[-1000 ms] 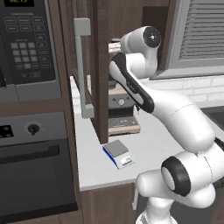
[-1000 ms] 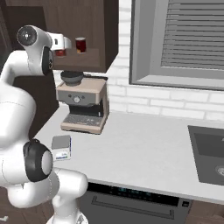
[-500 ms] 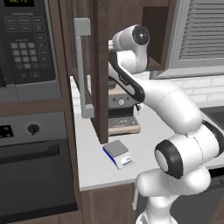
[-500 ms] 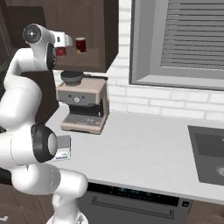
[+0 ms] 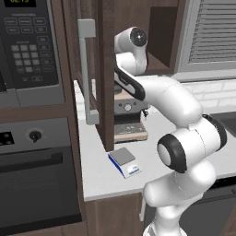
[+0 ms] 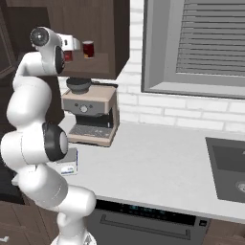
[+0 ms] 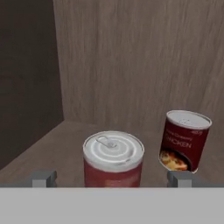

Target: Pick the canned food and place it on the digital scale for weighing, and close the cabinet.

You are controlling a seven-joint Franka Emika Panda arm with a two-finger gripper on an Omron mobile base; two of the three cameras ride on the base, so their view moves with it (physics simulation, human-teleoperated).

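In the hand view the canned food (image 7: 113,158), dark red with a pale grey ring-pull top, stands upright on the cabinet shelf. My gripper (image 7: 111,178) is open, its fingertips (image 7: 43,178) wide on either side of the can and clear of it. From the right base view the gripper (image 6: 72,45) reaches into the open cabinet (image 6: 103,21), with a bit of the can (image 6: 68,56) under the hand. The cabinet door (image 5: 105,69) with its grey bar handle (image 5: 85,69) stands open. The digital scale (image 5: 124,160) lies on the counter below, also partly visible as the scale (image 6: 68,161) behind my arm.
A second red can (image 7: 186,140) with a yellow-orange patch stands farther right on the shelf, seen too as the can (image 6: 88,49). A coffee machine (image 6: 91,115) sits under the cabinet. The microwave (image 5: 27,46) and oven (image 5: 37,170) stand left; a sink (image 6: 229,167) is at the right.
The arm has folded in closer to the cabinet and the hand has edged slightly deeper onto the shelf. The gripper stays open; the cans, scale and door have not moved.
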